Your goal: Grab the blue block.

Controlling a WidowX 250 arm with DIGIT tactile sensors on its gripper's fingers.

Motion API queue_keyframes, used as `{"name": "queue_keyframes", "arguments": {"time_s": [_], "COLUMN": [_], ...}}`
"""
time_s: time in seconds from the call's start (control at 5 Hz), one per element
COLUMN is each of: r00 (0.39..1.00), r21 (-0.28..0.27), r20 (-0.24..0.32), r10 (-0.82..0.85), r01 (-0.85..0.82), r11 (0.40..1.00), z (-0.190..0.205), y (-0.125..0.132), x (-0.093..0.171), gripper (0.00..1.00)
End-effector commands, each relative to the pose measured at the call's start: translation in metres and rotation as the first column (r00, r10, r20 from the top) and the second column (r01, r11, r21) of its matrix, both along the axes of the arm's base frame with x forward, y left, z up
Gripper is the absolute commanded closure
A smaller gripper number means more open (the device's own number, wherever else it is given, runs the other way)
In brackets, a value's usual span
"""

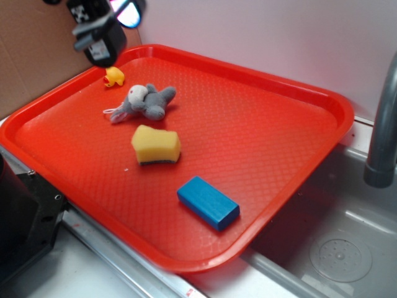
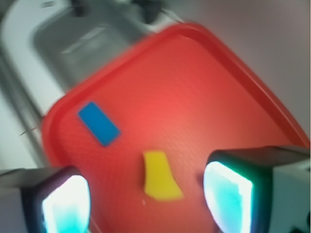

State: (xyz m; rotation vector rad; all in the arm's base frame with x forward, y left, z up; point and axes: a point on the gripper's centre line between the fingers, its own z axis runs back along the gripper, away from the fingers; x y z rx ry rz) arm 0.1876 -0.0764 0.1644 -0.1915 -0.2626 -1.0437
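Note:
The blue block [image 1: 208, 202] lies flat on the red tray [image 1: 267, 124], close to its front edge; the wrist view shows the blue block [image 2: 98, 124] at the left of the tray [image 2: 204, 97]. My gripper [image 1: 105, 28] hangs high above the tray's far left corner, well away from the block. Seen from the wrist, the gripper [image 2: 146, 201] is open, its two glowing pads wide apart with nothing between them; only the yellow sponge [image 2: 161, 175] and the blue block on the tray far below show through the gap.
A yellow sponge [image 1: 156, 145] with a dark underside sits mid-tray. Behind it lie a grey plush toy [image 1: 146, 102] and a small yellow duck [image 1: 113, 77]. A steel sink [image 1: 347, 248] and a faucet [image 1: 383, 124] are to the right; cardboard [image 1: 37, 56] stands at the left.

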Motion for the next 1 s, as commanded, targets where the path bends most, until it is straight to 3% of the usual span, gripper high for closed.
{"name": "queue_keyframes", "arguments": {"time_s": [0.0,0.2,0.8], "r00": [0.906,0.865,0.92], "r21": [0.069,0.103,0.209], "r20": [0.047,0.071,0.006], "r10": [-0.421,-0.496,-0.391], "r01": [0.417,0.488,0.381], "r11": [0.906,0.867,0.9], "z": [-0.014,-0.031,-0.085], "y": [-0.024,-0.035,-0.064], "x": [-0.021,-0.03,-0.03], "gripper": [0.0,0.0,0.0]}}
